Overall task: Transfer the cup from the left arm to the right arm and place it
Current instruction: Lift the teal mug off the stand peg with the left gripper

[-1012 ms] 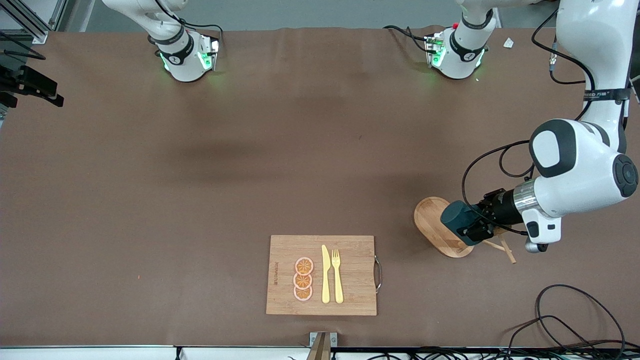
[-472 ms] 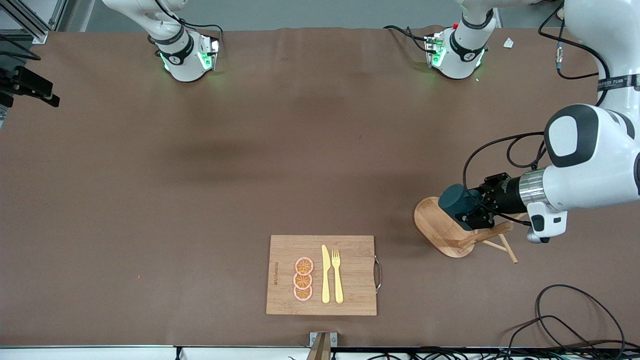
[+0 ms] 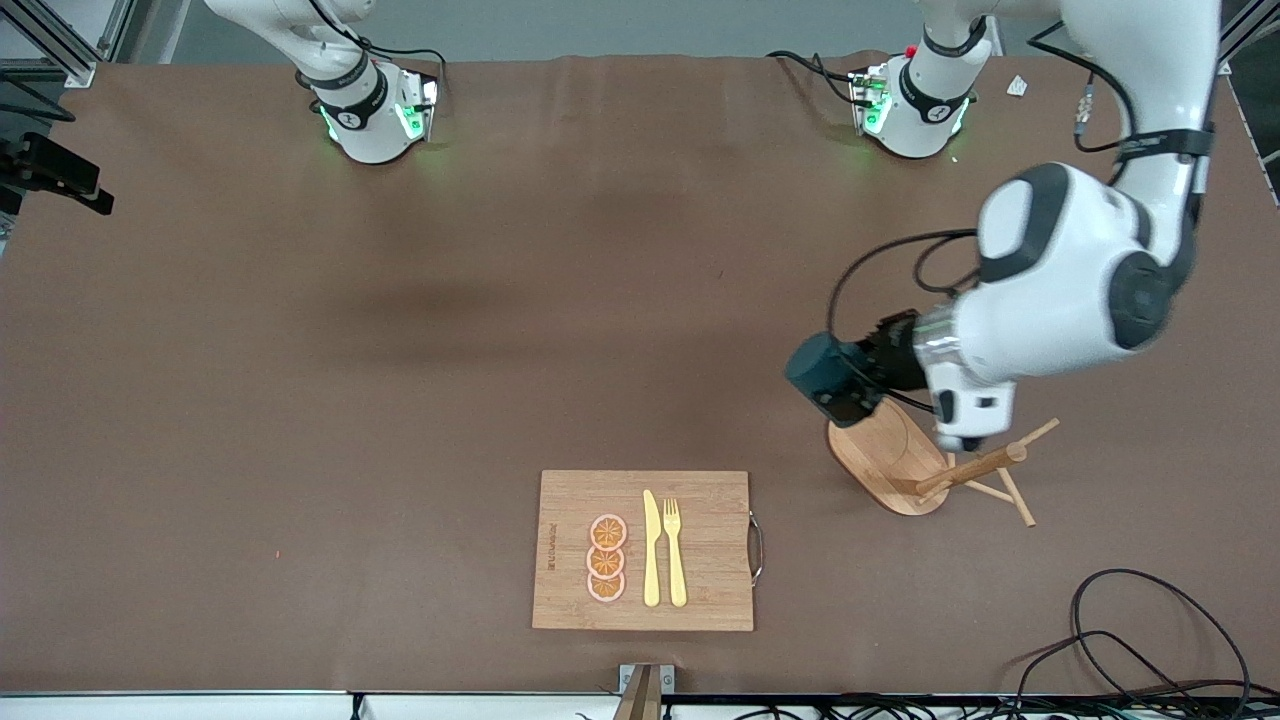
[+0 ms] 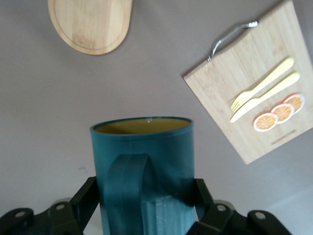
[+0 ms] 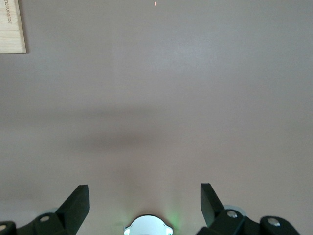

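The dark teal cup is held in the air, tipped on its side, over the table beside the wooden peg rack's base. My left gripper is shut on it. In the left wrist view the cup fills the space between the fingers, handle toward the camera and its tan inside showing at the rim. My right gripper is open and empty, high over bare table near its own base; it shows at the left edge of the front view.
A wooden cutting board with a yellow knife, fork and orange slices lies near the front edge. The peg rack's pegs stick out toward the left arm's end. Cables lie at that corner.
My left arm has lifted the cup off the rack and carried it toward the table's middle, clear of the pegs. The right arm has not moved.
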